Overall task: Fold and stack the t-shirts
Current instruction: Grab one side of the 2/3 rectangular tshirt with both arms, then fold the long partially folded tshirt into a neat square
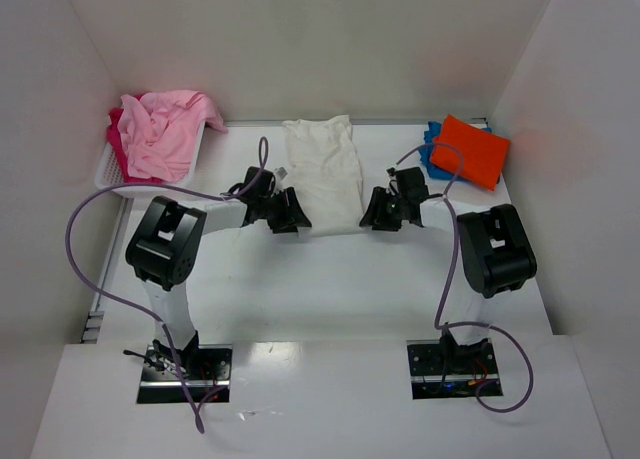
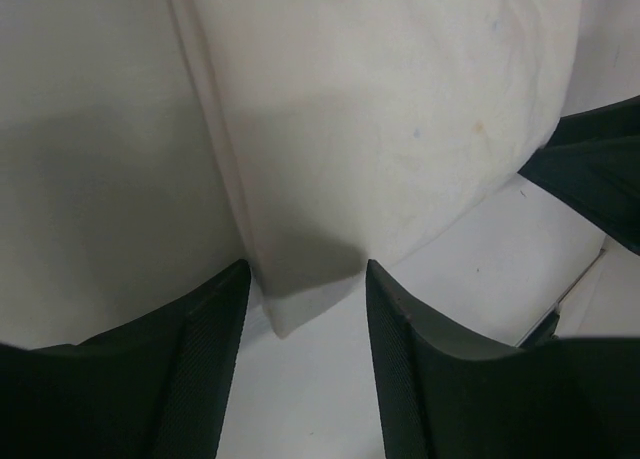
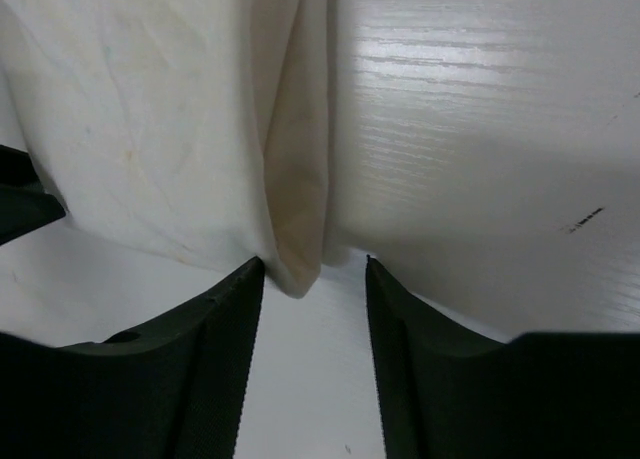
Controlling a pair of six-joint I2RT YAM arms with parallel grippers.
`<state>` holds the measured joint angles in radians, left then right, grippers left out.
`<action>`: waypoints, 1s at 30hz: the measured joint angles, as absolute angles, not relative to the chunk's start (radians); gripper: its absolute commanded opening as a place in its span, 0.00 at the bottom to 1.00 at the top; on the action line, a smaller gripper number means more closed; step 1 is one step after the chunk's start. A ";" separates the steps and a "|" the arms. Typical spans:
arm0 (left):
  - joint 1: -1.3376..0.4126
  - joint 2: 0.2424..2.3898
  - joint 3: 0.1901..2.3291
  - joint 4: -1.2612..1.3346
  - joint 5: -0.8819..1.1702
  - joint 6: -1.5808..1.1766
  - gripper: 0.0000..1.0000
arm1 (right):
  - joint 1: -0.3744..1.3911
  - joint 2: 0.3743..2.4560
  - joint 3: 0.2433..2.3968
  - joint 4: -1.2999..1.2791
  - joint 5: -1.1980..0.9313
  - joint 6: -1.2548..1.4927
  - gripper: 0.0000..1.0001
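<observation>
The left claw [image 2: 307, 269] shows two dark ribbed fingers [image 2: 205, 369] along the bottom of its wrist view. They stand part-way open, with the near left corner of the cream-white shirt [image 1: 325, 174] lying between their tips. Bare table shows on either side of that corner, so nothing is pinched.

The right claw [image 3: 314, 263] stands the same way at the shirt's near right corner. It is part-way open with the folded edge between its tips, and the cloth is not pressed from both sides.

The cream-white shirt lies flat as a long strip in the middle of the white table [image 1: 320, 289]. Far to its left, a white basket [image 1: 108, 174] holds a crumpled pink shirt [image 1: 165, 129] heaped over a red-magenta shirt [image 1: 120, 144]. Far to its right, an orange shirt [image 1: 472, 149] lies folded on a blue shirt [image 1: 430, 151].
</observation>
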<state>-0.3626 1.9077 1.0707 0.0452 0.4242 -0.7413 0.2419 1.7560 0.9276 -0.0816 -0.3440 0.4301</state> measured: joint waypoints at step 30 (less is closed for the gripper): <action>-0.363 1.659 1.007 -0.238 0.418 -0.676 0.00 | 0.397 1.424 0.840 -0.173 -0.290 0.564 0.00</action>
<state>-0.3630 1.6591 1.0073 -0.2380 0.4183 -0.6761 0.3973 1.4238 0.8401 -0.1731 -0.2905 0.5644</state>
